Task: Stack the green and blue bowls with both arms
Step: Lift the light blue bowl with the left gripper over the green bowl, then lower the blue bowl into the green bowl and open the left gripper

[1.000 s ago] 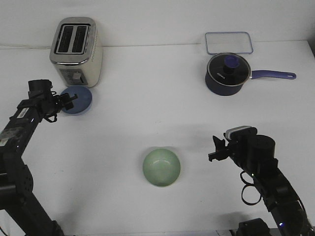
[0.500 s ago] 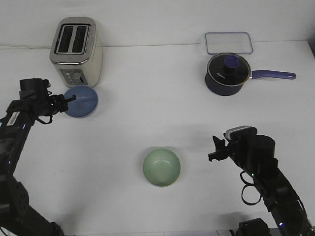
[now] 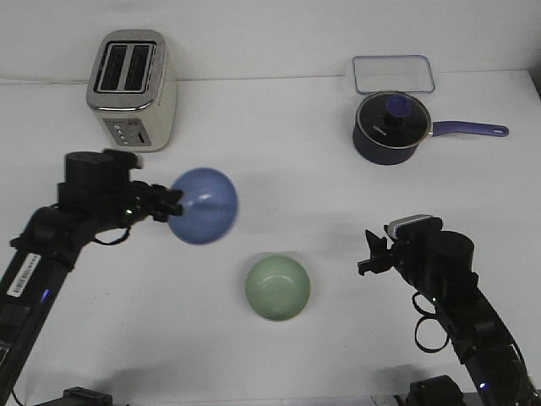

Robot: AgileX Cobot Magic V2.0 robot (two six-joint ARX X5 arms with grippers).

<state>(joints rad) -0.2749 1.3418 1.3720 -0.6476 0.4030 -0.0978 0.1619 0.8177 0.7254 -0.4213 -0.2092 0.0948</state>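
The blue bowl point(image 3: 203, 205) is held off the table point(image 3: 279, 178) by the left gripper point(image 3: 172, 204), which is clamped on its left rim. The bowl is tipped on its side, its opening turned to the left, toward the gripper, and its outline is smeared by motion blur. It is seen left of centre, above and to the left of the green bowl point(image 3: 278, 288), with clear space between the two.

The green bowl is seated upright on the table near the front, its mouth facing up. Both bowls are round, smooth and matt; being round, neither has a long axis.

The right gripper point(image 3: 369, 256) is held low at the right, pointed left toward the green bowl but well apart from it. Nothing is gripped there, and its fingers are partly open.

At the far left a toaster point(image 3: 132, 88) with a shiny metal top, two slots and cream sides is seen. At the far right stands a dark saucepan point(image 3: 390, 128) with a glass lid, a blue knob and a long blue handle pointing right; a small white mark on the lid cannot be read. Just behind it lies a clear rectangular lid point(image 3: 393, 74).
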